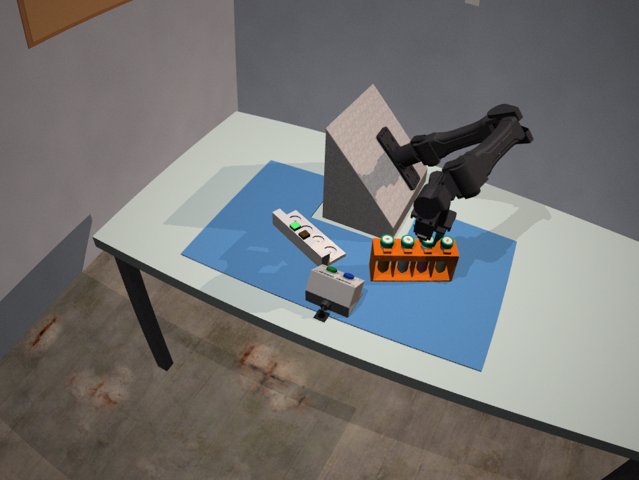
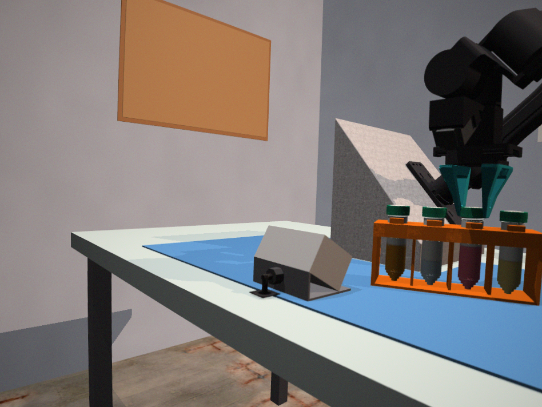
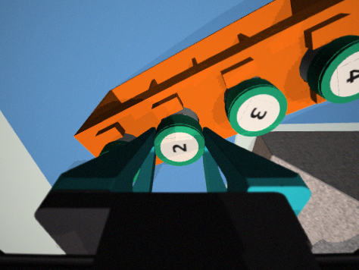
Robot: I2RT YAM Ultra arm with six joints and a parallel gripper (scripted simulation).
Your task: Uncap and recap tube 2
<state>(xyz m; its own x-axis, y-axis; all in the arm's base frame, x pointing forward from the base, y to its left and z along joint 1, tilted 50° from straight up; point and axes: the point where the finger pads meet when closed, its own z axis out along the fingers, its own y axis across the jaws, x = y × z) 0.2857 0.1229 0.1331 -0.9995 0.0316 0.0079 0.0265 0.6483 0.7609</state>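
Observation:
The orange decapping station point(image 1: 414, 258) holds four tubes with green caps. In the wrist view my gripper point(image 3: 179, 134) is shut on the cap of tube 2 point(image 3: 179, 141), one teal finger on each side of it. The cap sits on its tube in the rack. In the side view the fingers point(image 2: 474, 210) come straight down onto that cap point(image 2: 472, 213). Caps 3 point(image 3: 256, 107) and 4 point(image 3: 341, 70) stand free to the right. Cap 1 is mostly hidden behind my left finger. On the cap tray point(image 1: 309, 234) the green lamp point(image 1: 294, 225) is lit, the amber lamp point(image 1: 304, 234) is dark, and the nests look empty.
The small desk point(image 1: 334, 290) with the green READY key point(image 1: 331, 269) and blue CYCLE key point(image 1: 349, 275) stands in front of the tray, left of the rack. A grey wedge block point(image 1: 361, 165) carrying the arm's base rises just behind the rack.

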